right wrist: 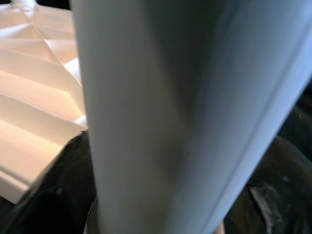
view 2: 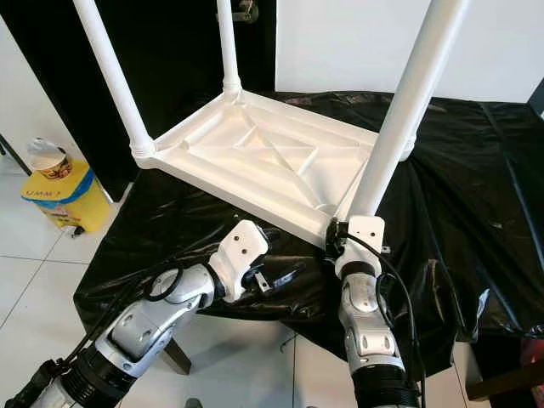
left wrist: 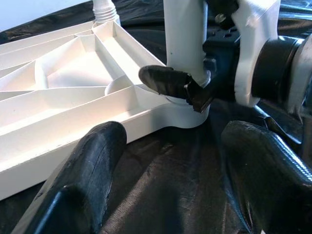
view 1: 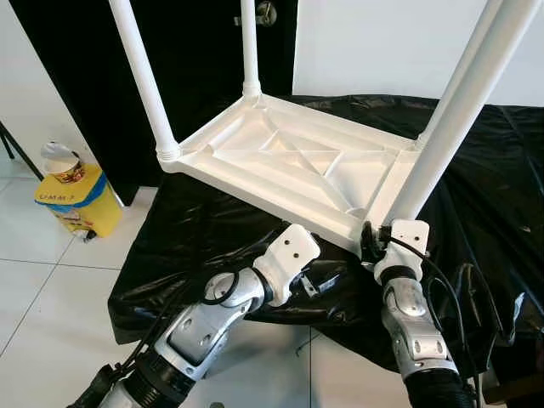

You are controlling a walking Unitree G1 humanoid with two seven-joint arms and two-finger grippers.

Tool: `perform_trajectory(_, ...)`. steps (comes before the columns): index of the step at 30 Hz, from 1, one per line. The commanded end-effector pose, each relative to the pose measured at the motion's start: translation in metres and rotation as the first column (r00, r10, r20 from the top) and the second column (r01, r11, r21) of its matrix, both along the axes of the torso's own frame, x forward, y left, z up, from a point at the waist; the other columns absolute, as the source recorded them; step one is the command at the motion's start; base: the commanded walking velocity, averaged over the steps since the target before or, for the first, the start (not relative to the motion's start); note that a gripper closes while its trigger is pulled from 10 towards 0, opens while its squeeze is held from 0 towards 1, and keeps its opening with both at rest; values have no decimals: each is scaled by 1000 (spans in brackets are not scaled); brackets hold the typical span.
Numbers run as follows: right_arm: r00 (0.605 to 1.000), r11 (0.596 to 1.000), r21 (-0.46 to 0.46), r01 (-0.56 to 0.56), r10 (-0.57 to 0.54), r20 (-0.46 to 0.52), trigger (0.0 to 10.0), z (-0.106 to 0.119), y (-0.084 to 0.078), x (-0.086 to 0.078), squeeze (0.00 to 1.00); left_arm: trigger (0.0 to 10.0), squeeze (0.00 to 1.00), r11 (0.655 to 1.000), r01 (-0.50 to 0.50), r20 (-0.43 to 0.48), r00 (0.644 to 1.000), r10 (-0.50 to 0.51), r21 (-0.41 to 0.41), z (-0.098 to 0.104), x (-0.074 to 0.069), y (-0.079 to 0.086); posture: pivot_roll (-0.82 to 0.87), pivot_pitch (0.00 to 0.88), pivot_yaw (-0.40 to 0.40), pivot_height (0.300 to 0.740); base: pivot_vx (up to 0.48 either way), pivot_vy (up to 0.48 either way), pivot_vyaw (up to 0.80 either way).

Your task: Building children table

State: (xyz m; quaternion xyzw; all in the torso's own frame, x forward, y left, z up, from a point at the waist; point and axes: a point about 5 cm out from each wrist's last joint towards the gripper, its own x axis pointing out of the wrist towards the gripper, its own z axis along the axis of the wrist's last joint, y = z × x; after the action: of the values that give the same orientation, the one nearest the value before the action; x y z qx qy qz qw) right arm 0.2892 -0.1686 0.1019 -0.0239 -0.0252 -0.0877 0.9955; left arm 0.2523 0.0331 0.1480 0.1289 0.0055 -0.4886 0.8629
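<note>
The yellow container (view 1: 78, 202) carries dark lettering, too small to read.

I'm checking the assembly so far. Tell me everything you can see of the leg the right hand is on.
The long white plastic tube leg stands upright in the near right corner socket of the upside-down white ribbed plastic tabletop, leaning slightly. It looks smooth, round and matt, and its top runs out of the picture. The right hand grips it just above the socket, black fingers wrapped around it.

A yellow bin (view 1: 81, 202) stands on the white tiled floor (view 1: 34, 280) at left, beside black plastic sheeting (view 1: 493, 187).
</note>
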Motion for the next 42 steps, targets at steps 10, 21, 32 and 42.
perform_trajectory(10, 961, 962, -45, -269, 271, 56, 10000, 5, -23, -10, 0, 10000, 0, 996, 92, -28, 995, -92, 18, -2, -5, -2, 4, 12, -30, 740, 0, 0, 0)
perform_trajectory(21, 832, 828, -94, -552, 554, -5, 10000, 11, -40, 3, 0, 10000, 0, 996, 89, -20, 996, -88, 19, 1, -2, -1, -1, 14, -21, 740, 0, 0, 0)
perform_trajectory(32, 727, 707, -183, -683, 681, -84, 0, 14, -30, 24, 0, 10000, 0, 997, 77, -8, 997, -77, 14, 4, 2, -1, 17, 8, -32, 740, 0, 0, 0)
perform_trajectory(42, 748, 729, -168, -663, 651, -126, 4667, -1, -40, 20, 0, 10000, 0, 998, 64, -12, 998, -64, 7, 3, -1, -1, 26, 14, -49, 740, 0, 0, 0)
